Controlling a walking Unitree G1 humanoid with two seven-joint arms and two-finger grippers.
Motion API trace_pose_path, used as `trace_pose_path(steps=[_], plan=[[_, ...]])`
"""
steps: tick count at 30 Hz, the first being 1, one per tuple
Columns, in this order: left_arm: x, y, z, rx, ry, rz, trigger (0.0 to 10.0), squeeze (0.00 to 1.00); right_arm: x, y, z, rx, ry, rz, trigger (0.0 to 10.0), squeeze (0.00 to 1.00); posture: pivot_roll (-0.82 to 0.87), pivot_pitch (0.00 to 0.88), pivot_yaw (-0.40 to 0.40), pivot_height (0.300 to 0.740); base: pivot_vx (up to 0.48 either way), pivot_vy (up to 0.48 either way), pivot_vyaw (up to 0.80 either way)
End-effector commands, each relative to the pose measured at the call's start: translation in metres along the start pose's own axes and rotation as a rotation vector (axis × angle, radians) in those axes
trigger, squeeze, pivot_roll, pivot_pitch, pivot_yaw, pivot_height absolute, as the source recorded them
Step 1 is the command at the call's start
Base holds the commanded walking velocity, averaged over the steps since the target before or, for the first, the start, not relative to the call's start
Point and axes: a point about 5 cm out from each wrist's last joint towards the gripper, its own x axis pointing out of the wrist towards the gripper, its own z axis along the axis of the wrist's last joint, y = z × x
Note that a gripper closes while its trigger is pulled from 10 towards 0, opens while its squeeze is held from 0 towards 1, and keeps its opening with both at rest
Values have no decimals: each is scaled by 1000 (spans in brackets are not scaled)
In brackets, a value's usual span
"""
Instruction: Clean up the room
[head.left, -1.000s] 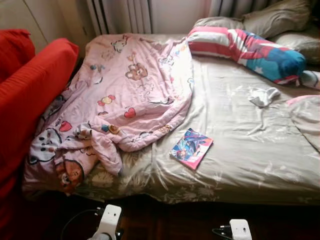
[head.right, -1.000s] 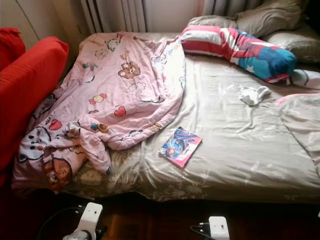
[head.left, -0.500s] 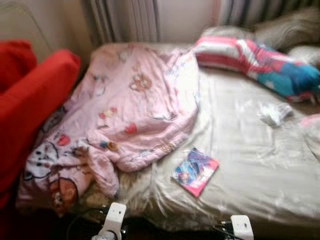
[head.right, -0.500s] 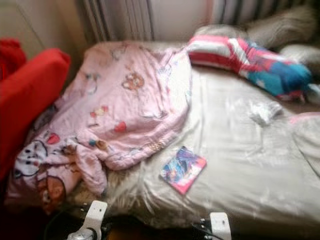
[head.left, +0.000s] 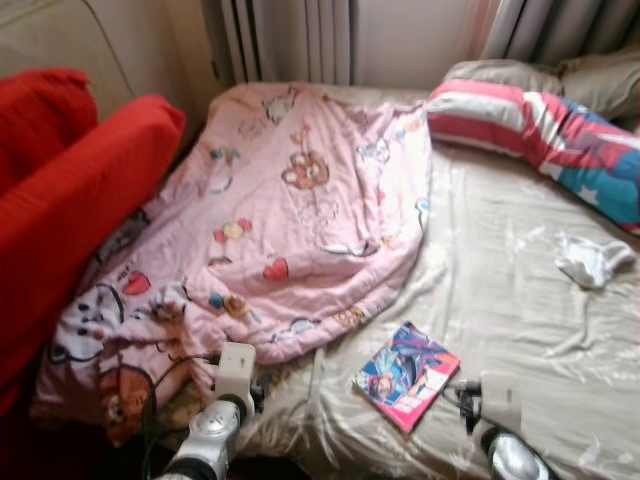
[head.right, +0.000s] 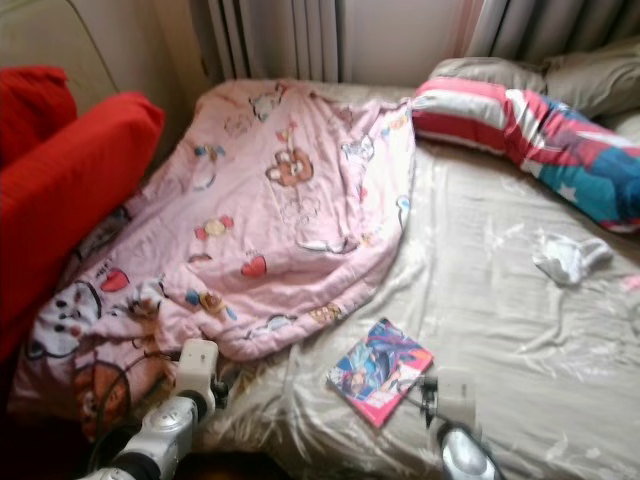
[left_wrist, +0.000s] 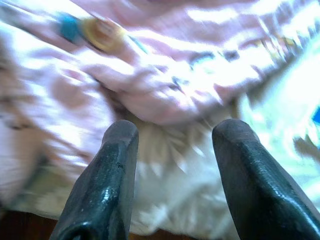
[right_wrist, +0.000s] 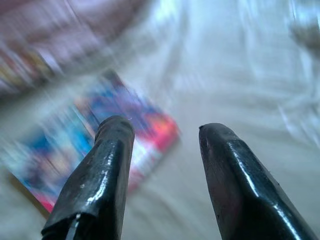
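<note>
While both arms reach over the near bed edge, nothing is gripped yet.
Right gripper (right_wrist: 162, 135): fingers spread wide, empty, hovering just beside the book; its wrist sits lower right of the left eye frame.
Left gripper (left_wrist: 172, 132): fingers parted wide, empty, pointed at the pink blanket's rumpled lower hem, lower left of frame.
Book (head.left: 406, 374): colourful cover, lying flat on the sheet, lower centre, tilted diagonally, apart from the blanket edge.
Pink cartoon blanket (head.left: 290, 220): bunched over the left half of the bed, one corner drooping toward the floor.
White sock (head.left: 592, 261): crumpled, right edge of frame, on the beige sheet (head.left: 500, 250).
Striped pillow (head.left: 530, 115): upper right, by the curtain.
Red sofa (head.left: 70, 190): left edge, pressed against the bed.
Likely step: approach to pick up the book.
Risk: flat book on soft bedding, so fingers may dig into the sheet and pinch fabric, or push the book away.
Risk 2: wrist views are blurred, so aim is uncertain.
</note>
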Motion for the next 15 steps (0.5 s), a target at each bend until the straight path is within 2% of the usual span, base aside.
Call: trace_pose_path(steps=[1, 4, 5, 7, 12, 15], plan=[[-2, 7, 3, -37, -53, 21, 10000, 0, 1, 8, 13, 5, -97, 33, 10000, 0, -146, 84, 39, 740, 0, 0, 0], [-3, 6, 7, -35, -103, 10, 10000, 0, 2, 10, 27, 0, -186, 55, 10000, 0, -156, 77, 33, 740, 0, 0, 0], [-6, 7, 10, -30, -142, 12, 10000, 0, 2, 10, 39, -11, -257, 69, 10000, 0, -160, 71, 26, 740, 0, 0, 0], [-8, 6, 11, -38, -179, 18, 10000, 0, 1, 9, 45, -15, -296, 74, 10000, 0, -152, 60, 6, 740, 0, 0, 0], [-11, 3, 12, -37, -216, 16, 10000, 0, -2, 9, 49, -28, -324, 87, 10000, 0, -151, 46, -19, 740, 0, 0, 0], [-10, -5, 18, -49, -254, 20, 10000, 0, -3, 5, 53, -28, -340, 85, 10000, 0, -144, 35, -42, 740, 0, 0, 0]])
